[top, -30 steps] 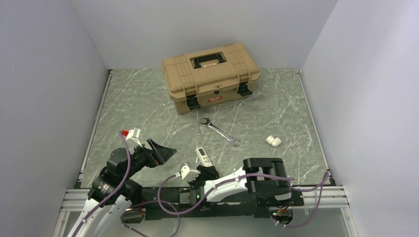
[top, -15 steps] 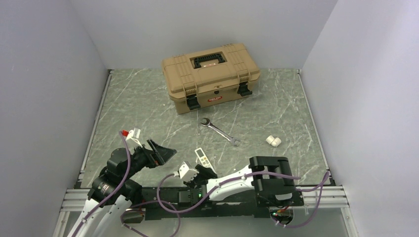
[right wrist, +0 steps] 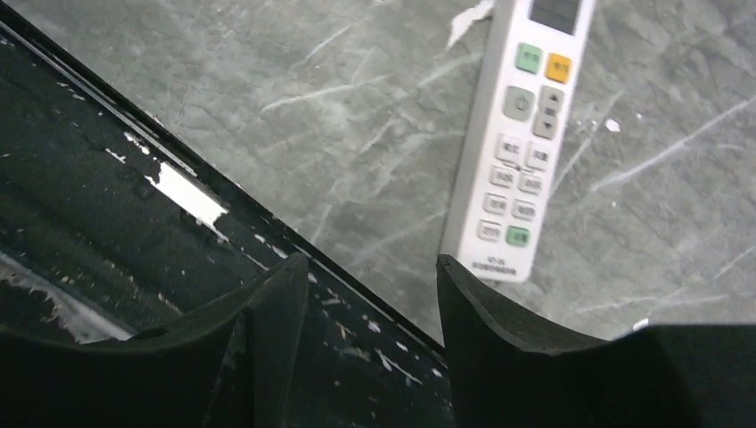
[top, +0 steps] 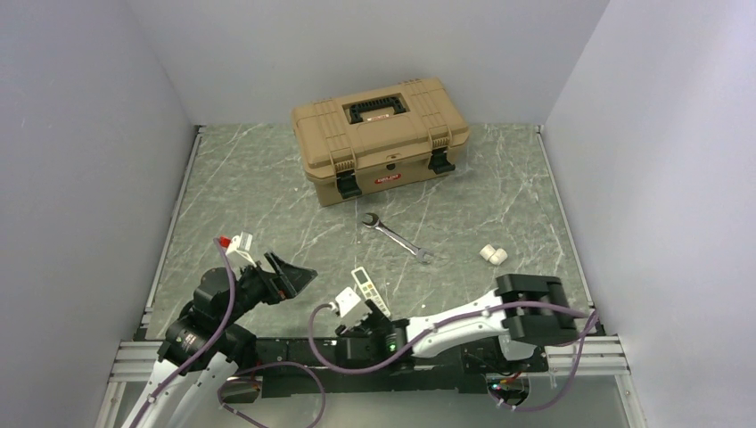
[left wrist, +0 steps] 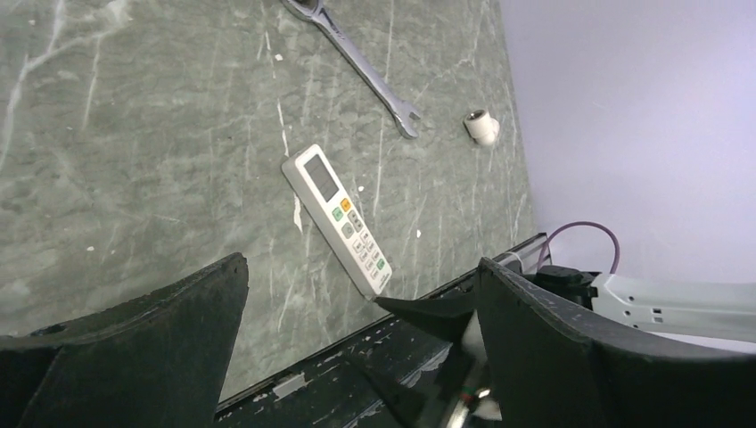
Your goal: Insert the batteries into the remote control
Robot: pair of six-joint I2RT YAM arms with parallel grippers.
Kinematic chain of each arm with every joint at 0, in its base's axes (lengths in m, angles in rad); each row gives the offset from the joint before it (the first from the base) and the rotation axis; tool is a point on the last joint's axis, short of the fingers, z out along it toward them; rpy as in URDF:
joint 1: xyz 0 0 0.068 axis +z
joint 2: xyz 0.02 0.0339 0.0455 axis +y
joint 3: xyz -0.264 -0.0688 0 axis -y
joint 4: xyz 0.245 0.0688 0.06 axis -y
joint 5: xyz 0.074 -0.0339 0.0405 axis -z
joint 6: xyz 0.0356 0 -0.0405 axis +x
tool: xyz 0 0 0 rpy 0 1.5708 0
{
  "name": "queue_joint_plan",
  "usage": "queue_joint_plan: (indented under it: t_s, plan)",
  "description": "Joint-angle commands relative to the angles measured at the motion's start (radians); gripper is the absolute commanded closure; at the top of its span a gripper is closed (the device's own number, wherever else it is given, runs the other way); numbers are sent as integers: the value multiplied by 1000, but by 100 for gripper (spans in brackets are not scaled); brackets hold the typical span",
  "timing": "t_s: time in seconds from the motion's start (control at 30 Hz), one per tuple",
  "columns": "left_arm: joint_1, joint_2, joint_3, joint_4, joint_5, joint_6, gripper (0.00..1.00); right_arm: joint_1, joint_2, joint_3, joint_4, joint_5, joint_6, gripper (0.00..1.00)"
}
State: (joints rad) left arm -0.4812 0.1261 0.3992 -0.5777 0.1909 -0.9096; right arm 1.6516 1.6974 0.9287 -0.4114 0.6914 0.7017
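Note:
The remote control (top: 365, 285) is a slim white bar lying buttons-up near the table's front edge, also seen in the left wrist view (left wrist: 339, 218) and the right wrist view (right wrist: 521, 134). My right gripper (top: 373, 308) hovers just in front of its near end, over the black rail, open with nothing between its fingertips (right wrist: 370, 260). My left gripper (top: 292, 267) is wide open and empty to the remote's left (left wrist: 361, 261). One small white pipe fitting, hollow at its end, lies far to the right (left wrist: 481, 127).
A tan toolbox (top: 382, 138) stands shut at the back. A steel wrench (top: 397, 237) lies between it and the remote (left wrist: 361, 62). A black frame rail (right wrist: 134, 205) runs along the near table edge. Grey walls close in both sides.
The right arm's elbow has swung to the right and its gripper has shifted slightly toward the near edge, in front of the remote, its jaws a little wider. The left arm has not moved.

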Motion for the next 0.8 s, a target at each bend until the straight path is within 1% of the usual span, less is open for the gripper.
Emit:
queue_joint_plan:
  t_s: [0.0, 0.13, 0.27, 0.43, 0.5, 0.6, 0.67, 0.77]
  plan:
    - [4, -4, 35, -28, -42, 23, 2, -17, -174, -81, 113, 10, 89, 42]
    - [5, 0, 25, -16, -40, 18, 2, -36, -304, -145, 158, 69, 109, 42]
    - [4, 4, 15, 1, -34, 16, 1, -75, -414, -194, 190, 71, 109, 42]
    - [4, 35, 26, -19, -51, 61, 1, -86, -560, -286, 211, 121, 122, 42]
    - [4, 58, 35, -44, -69, 80, 1, -86, -609, -318, 207, 157, 128, 40]
    - [5, 94, 47, -68, -95, 104, 1, -86, -668, -354, 203, 193, 128, 34]
    - [5, 103, 49, -71, -105, 110, 1, -86, -698, -364, 185, 217, 136, 32]
    - [4, 103, 45, -66, -114, 115, 1, -91, -729, -378, 177, 214, 138, 29]
